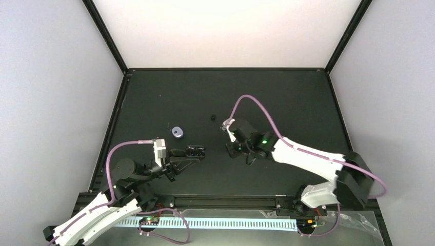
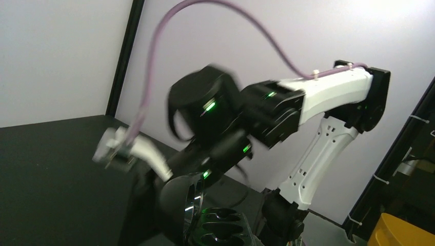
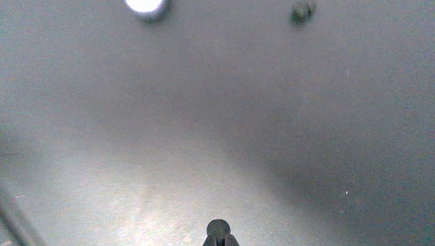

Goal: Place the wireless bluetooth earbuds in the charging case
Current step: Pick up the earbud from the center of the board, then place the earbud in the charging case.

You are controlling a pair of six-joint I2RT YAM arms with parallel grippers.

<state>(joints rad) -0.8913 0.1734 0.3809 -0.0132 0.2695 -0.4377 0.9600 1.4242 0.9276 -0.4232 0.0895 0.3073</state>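
Note:
The black charging case (image 1: 195, 150) is open above the table, held at its left side by my left gripper (image 1: 185, 156). In the left wrist view the case (image 2: 225, 228) fills the bottom, its lid (image 2: 177, 202) standing up and its dark wells showing. My right gripper (image 1: 231, 149) hovers right of the case, apart from it. In the right wrist view its fingertips (image 3: 218, 241) are shut on a small round black earbud (image 3: 218, 228). A second black earbud (image 1: 213, 117) lies loose farther back and also shows in the right wrist view (image 3: 302, 11).
A purple-and-white pebble-shaped thing (image 1: 177, 132), larger than the buds, lies behind and left of the case; it shows bright in the right wrist view (image 3: 146, 5). The right arm (image 2: 308, 102) fills the left wrist view. Black frame rails edge the mat.

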